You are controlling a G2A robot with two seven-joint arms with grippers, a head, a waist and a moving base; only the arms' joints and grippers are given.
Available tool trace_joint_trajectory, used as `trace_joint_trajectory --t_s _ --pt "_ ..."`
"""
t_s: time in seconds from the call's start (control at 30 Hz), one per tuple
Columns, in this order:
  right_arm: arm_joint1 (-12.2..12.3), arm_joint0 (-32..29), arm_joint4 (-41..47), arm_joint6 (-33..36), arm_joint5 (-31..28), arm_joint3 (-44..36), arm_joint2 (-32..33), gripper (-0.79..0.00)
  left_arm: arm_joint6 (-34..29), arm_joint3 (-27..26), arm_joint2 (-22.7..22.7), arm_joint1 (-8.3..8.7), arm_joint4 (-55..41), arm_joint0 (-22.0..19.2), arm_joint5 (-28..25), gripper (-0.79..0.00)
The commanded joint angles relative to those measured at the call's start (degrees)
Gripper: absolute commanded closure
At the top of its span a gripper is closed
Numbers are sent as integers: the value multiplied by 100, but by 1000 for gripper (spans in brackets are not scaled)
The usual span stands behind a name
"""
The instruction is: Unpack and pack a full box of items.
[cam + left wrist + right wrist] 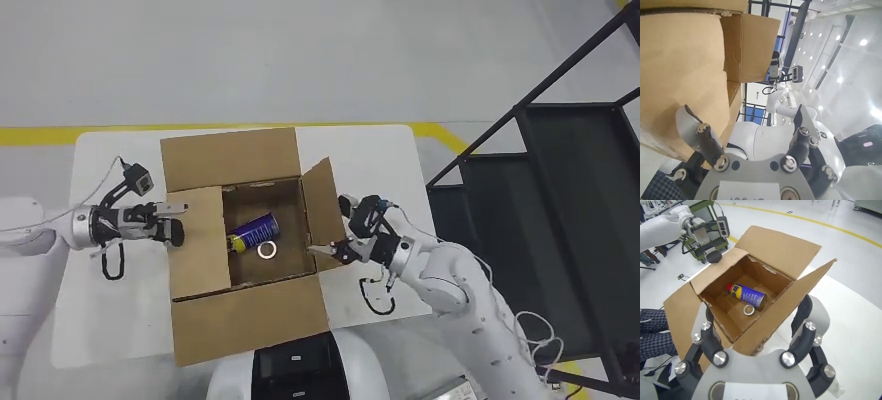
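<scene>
The right gripper point(755, 305) is hanging wide open at the box's right-hand flap. The flap's cardboard edge is running up between its two spread fingers, and neither pad is clamping down on it. From above, that right gripper point(335, 250) is sitting at the near corner of the same flap.

Over on the other side, the left gripper point(743, 109) is holding its fingers just as far apart. One finger point(687, 121) is showing against the brown cardboard of the left-hand flap, though whether it is touching is too close to call. The other finger is standing free in the air. In the top view the left gripper point(178, 220) is hovering at the outer edge of that flap, gripping nothing.

The white table point(380, 150) is carrying everything here. The cardboard box point(230, 160) is sitting in the middle of it with three flaps thrown open, the right one standing up at a tilt, and the left one folded in over the opening.

Down on the box floor, a blue and yellow spray can point(747, 295) with a red cap is lying on its side, cap pointing toward the left arm's side. Just beside its base, a small pale ring point(749, 310) is lying flat on the cardboard.
</scene>
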Motion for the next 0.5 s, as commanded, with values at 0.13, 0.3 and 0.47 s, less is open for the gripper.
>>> trace_joint_trajectory --t_s 0.13,0.3,0.47 --pt "-29 344 118 61 -303 -79 -576 -785 80 33 161 -28 105 -45 -28 -785" --pt "-96 795 -106 388 -184 285 -1239 -785 92 73 153 -30 -11 -23 -49 -785" --pt "-199 1249 -379 720 82 764 -1923 -785 84 57 33 -2 -117 46 -83 -785"
